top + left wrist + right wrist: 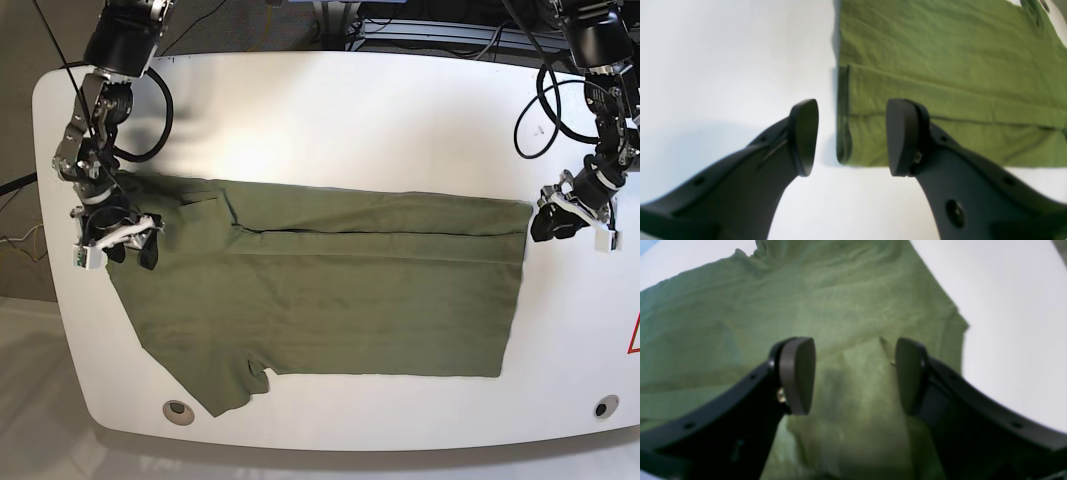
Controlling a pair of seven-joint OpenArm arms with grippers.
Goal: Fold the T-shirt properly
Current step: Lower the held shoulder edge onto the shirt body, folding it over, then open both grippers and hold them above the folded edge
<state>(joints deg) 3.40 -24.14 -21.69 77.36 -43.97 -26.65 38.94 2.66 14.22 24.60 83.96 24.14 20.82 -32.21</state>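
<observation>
T-shirt (330,290) is seen spread lengthwise across the white desk (330,130), olive green, plain. Far long edge is folded over toward the middle; a straight fold line runs across the cloth, and the doubled hem is seen close in the left wrist view. One sleeve (215,385) is left sticking out at the near edge, unfolded.

Left claw (851,136): released, jaws parted, nothing between them. It is held well above the desk at the shirt's hem-end corner, one pad over bare desk, the other over cloth.

Right claw (855,373): released, jaws wide, empty. It is poised over the shoulder end of the shirt, above rumpled cloth near the folded-in sleeve.

Step judged in hand: one lengthwise fold laid down and let go; the near long edge is not yet brought over.

Notes for doing the next move well:
- Both ends of the near edge should be gripped at matching spots, so the new fold line runs parallel to the one already made.
- The loose sleeve should be tucked inward first or carried over with the edge, else a lump is likely.
- Cloth should be kept taut between the claws while lifted; slack would likely wrinkle the layer beneath.
- The finished fold should not be dragged when the claws are moved.
</observation>
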